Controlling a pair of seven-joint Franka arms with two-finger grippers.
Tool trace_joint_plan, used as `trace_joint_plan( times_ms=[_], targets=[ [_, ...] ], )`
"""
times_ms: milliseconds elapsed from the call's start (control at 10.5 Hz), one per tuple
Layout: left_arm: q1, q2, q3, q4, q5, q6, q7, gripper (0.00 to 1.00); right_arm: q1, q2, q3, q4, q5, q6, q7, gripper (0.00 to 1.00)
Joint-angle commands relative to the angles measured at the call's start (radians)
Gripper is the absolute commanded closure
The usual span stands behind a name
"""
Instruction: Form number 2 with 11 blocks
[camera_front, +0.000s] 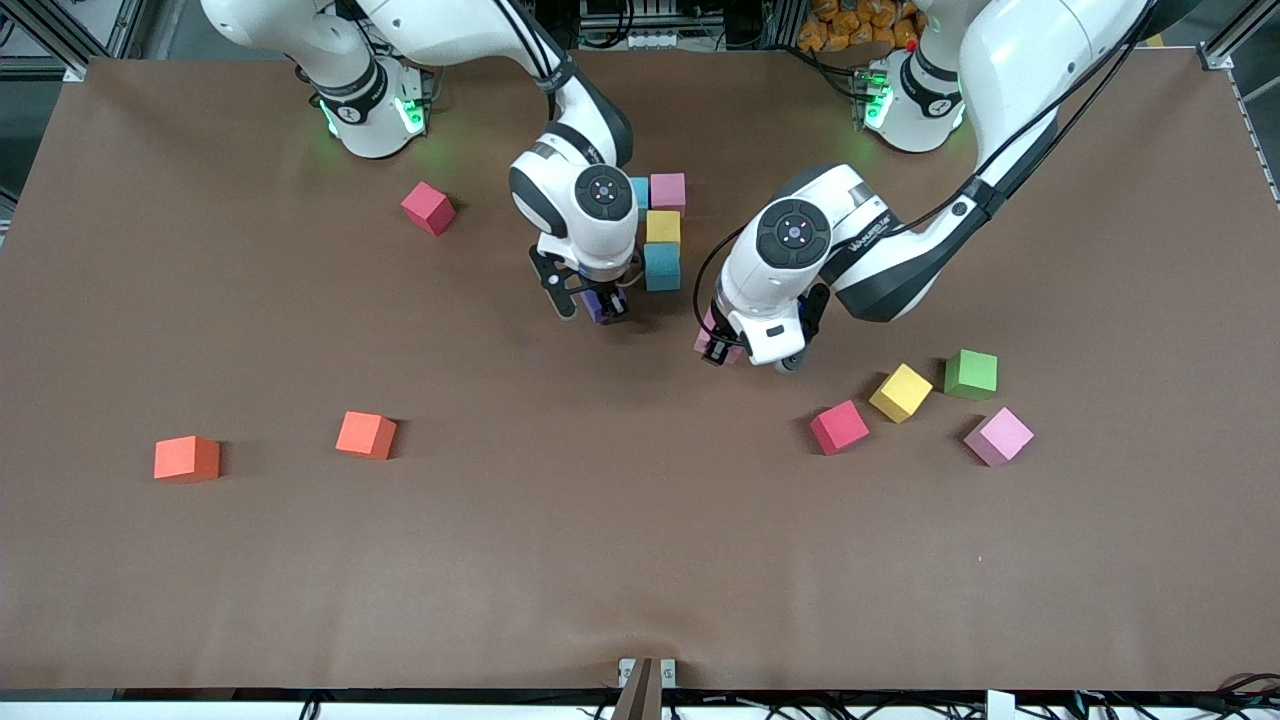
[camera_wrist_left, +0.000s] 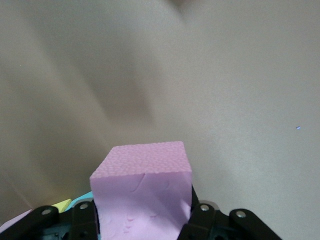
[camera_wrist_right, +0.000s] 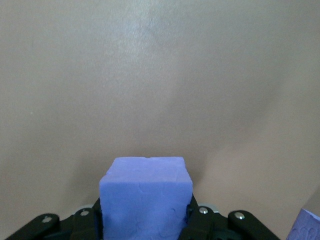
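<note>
My right gripper (camera_front: 598, 303) is shut on a purple block (camera_wrist_right: 146, 197), low over the table beside the blue block (camera_front: 662, 266). That blue block ends a short column with a yellow block (camera_front: 663, 227) and a pink block (camera_front: 668, 190); another blue block (camera_front: 639, 190) adjoins the pink one. A second purple block (camera_wrist_right: 306, 225) shows at the edge of the right wrist view. My left gripper (camera_front: 722, 345) is shut on a pink block (camera_wrist_left: 142, 195), toward the left arm's end from the column.
Loose cubes lie around: a red one (camera_front: 428, 208) and two orange ones (camera_front: 366, 434) (camera_front: 186, 458) toward the right arm's end. Toward the left arm's end lie a red (camera_front: 839, 427), a yellow (camera_front: 901, 392), a green (camera_front: 971, 374) and a pink cube (camera_front: 998, 436).
</note>
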Motion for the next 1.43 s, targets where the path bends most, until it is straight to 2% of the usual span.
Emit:
trace_joint_plan(
  times_ms=[0, 287, 574, 860, 1052, 1338],
  targets=[
    [0.01, -0.008, -0.006, -0.007, -0.027, -0.007, 0.03, 0.56, -0.011, -0.044, 0.01, -0.048, 0.009, 0.0, 0.011, 1.0],
    [0.005, -0.008, -0.006, -0.009, -0.027, -0.008, 0.036, 0.57, -0.128, -0.115, 0.01, -0.074, 0.009, -0.037, -0.155, 1.0],
    [0.007, -0.008, -0.006, -0.009, -0.027, -0.008, 0.039, 0.57, -0.239, -0.118, 0.008, -0.065, 0.009, -0.046, -0.334, 1.0],
    [-0.001, -0.002, -0.006, -0.007, -0.029, -0.007, 0.026, 0.57, -0.374, -0.103, 0.01, 0.018, 0.027, -0.114, -0.55, 1.0],
    [-0.032, -0.002, -0.008, -0.007, -0.062, -0.004, -0.049, 0.57, -0.435, -0.095, 0.007, 0.03, 0.091, -0.114, -0.717, 1.0],
    [-0.113, 0.008, -0.008, -0.007, -0.063, 0.008, -0.232, 0.57, -0.48, -0.089, 0.008, 0.029, 0.096, -0.115, -0.839, 1.0]
  ],
)
